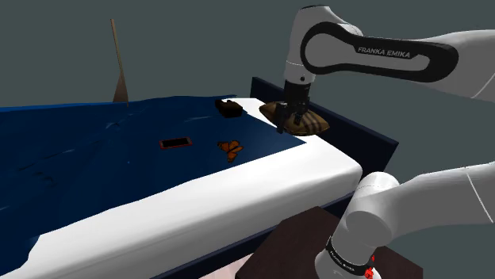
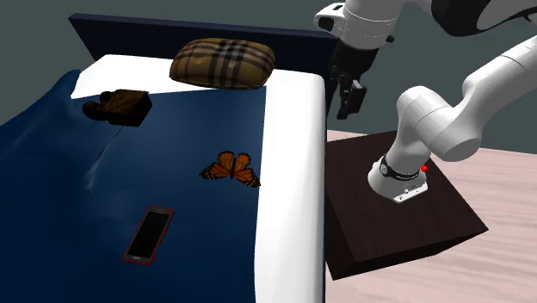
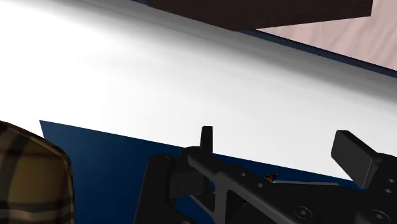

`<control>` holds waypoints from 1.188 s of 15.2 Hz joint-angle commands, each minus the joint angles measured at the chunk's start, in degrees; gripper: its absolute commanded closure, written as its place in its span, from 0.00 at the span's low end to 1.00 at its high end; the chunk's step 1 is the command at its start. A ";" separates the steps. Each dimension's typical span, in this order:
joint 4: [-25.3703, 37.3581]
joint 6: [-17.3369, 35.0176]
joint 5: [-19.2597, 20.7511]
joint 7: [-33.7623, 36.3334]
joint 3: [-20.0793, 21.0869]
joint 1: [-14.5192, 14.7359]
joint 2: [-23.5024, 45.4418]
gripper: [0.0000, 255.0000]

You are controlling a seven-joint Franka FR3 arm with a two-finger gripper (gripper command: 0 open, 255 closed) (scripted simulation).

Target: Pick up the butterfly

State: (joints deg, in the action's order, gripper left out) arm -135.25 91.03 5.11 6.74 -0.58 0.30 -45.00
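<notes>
A plain grey wall (image 1: 198, 40) and pale wooden floor (image 2: 503, 258) surround a wide bed (image 1: 238, 198) with a white sheet, mostly covered by a rumpled dark blue blanket (image 1: 79, 150). The white robot arm (image 1: 373, 51) reaches over the headboard end, near a tan plaid pillow (image 2: 222, 63). Its black two-finger gripper (image 2: 348, 103) hangs there with fingers spread apart, grasping nothing. A flat phone with a red rim (image 2: 149, 234) lies on the blanket. The small orange and black butterfly (image 2: 231, 168) rests on the blanket near the white sheet, well apart from the gripper. It looks feather-light, thin and fragile. Pinching the narrow body between the wings seems safest, since soft bedding will give underneath.
</notes>
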 commanded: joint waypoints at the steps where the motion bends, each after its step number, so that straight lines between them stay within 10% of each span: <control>1: 0.00 0.00 0.00 0.00 0.00 0.00 0.00 0.00; 18: 9.34 25.62 9.10 -2.34 0.68 -0.36 33.69 0.00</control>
State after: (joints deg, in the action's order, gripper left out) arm -127.06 115.59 13.60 4.30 -0.07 -0.07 -13.42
